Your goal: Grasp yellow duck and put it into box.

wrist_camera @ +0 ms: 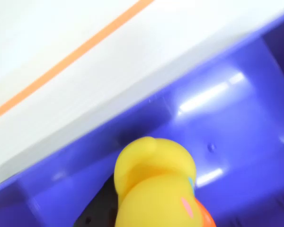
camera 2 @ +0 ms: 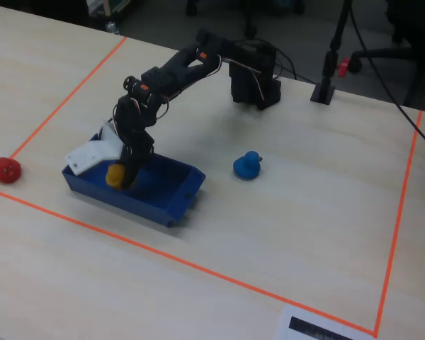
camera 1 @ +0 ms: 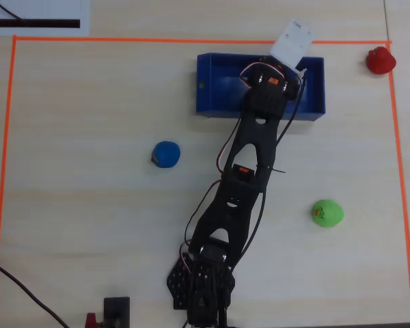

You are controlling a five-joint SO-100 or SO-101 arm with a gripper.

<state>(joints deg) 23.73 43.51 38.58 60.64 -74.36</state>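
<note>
The yellow duck (wrist_camera: 156, 184) fills the bottom of the wrist view, with a black finger (wrist_camera: 97, 213) pressed against its left side. My gripper (camera 2: 119, 177) is shut on the duck (camera 2: 114, 175) and holds it inside the middle of the dark-blue box (camera 2: 127, 200), just over the floor. The box's inner wall and floor (wrist_camera: 236, 123) lie right behind the duck in the wrist view. From overhead, my wrist (camera 1: 270, 85) hangs over the box (camera 1: 222, 78) and hides the duck.
A blue toy (camera 1: 166, 154) lies left of the arm and a green toy (camera 1: 326, 213) to its right. A red toy (camera 1: 380, 60) sits by the orange tape border (camera 1: 395, 171). The arm's base (camera 1: 205, 287) stands at the near edge.
</note>
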